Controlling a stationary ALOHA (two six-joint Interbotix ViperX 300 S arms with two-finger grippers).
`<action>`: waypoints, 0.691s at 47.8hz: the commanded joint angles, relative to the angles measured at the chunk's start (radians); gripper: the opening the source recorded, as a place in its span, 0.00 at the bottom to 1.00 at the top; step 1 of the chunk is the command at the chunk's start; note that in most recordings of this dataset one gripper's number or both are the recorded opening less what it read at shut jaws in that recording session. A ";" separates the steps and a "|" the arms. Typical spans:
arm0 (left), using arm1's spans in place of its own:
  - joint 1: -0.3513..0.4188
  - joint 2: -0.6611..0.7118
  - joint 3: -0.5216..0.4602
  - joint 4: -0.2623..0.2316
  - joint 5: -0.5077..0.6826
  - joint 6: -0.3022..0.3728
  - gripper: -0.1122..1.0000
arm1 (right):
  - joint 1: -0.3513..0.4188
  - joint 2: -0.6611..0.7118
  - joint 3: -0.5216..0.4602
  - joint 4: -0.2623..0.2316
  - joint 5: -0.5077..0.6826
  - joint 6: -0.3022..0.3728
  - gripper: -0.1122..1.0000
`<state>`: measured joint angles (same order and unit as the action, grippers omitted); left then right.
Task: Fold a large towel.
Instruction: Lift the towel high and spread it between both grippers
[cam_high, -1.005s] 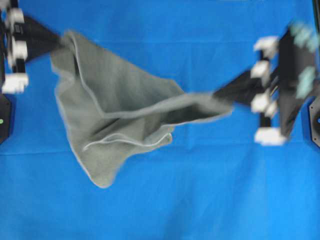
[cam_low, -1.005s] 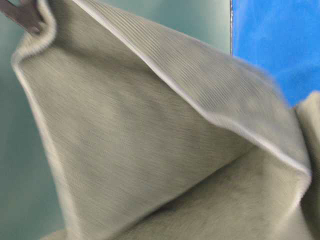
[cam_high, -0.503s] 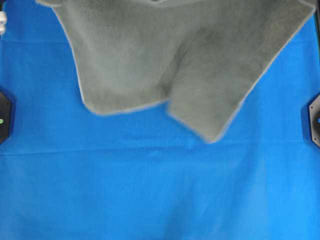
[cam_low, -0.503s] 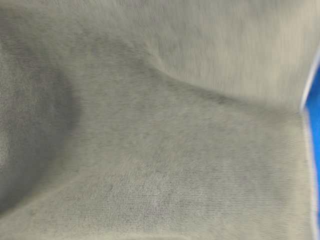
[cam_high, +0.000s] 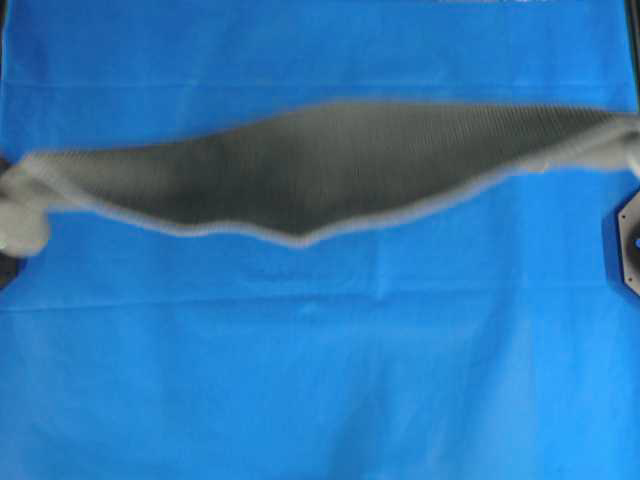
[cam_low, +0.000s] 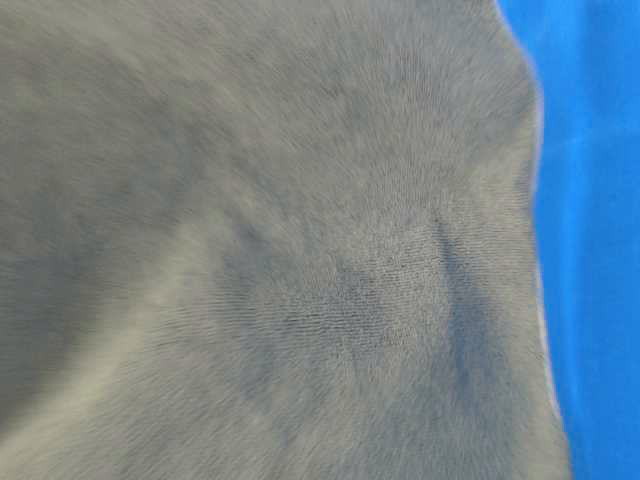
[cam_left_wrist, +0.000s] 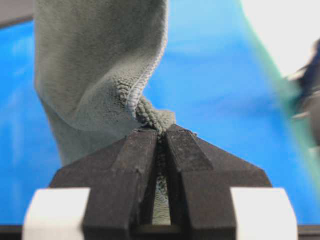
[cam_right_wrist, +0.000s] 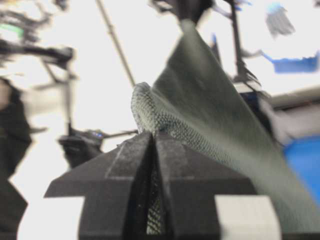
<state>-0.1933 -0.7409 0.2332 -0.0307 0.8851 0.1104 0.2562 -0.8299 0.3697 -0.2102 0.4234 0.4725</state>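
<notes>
Both arms are reaching out wide to opposite sides, each wrist camera looking along its own black jaws. The left gripper (cam_left_wrist: 161, 131) is clamping a bunched corner of the towel (cam_high: 330, 165), its jaws pressed together on the cloth, which is rising away from the fingertips as a twisted fold. The right gripper (cam_right_wrist: 152, 135) is likewise pinching a corner, jaws closed on the fabric, with the cloth sweeping up and away from its tips as a taut sheet.

There are two grippers in view and one towel, over one blue sheet (cam_high: 320, 380).

From overhead, the towel is hanging stretched between the two grippers as a long, narrow, blurred band running from the left edge of the view to the right edge, sagging to a shallow point near its middle. In the table-level view it is filling nearly the whole picture, with only a strip of blue showing at the right.

A second ago the towel was drooping in loose crumpled folds between the arms, both visible overhead; half a second ago it was spread broad at the top of that view. Now it is pulled out into a thin strip lower down.
</notes>
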 joint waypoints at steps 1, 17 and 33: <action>-0.031 0.011 -0.066 0.002 -0.003 -0.040 0.11 | 0.031 0.006 -0.038 -0.031 -0.032 0.000 0.12; 0.074 0.008 -0.104 0.015 0.066 -0.075 0.11 | 0.011 0.003 -0.034 -0.123 0.052 0.008 0.12; 0.500 0.106 0.046 0.014 0.124 0.124 0.11 | -0.304 0.055 0.114 -0.256 0.304 0.153 0.12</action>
<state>0.2408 -0.6565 0.2516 -0.0123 1.0232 0.2102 0.0153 -0.7946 0.4633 -0.4387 0.6888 0.6075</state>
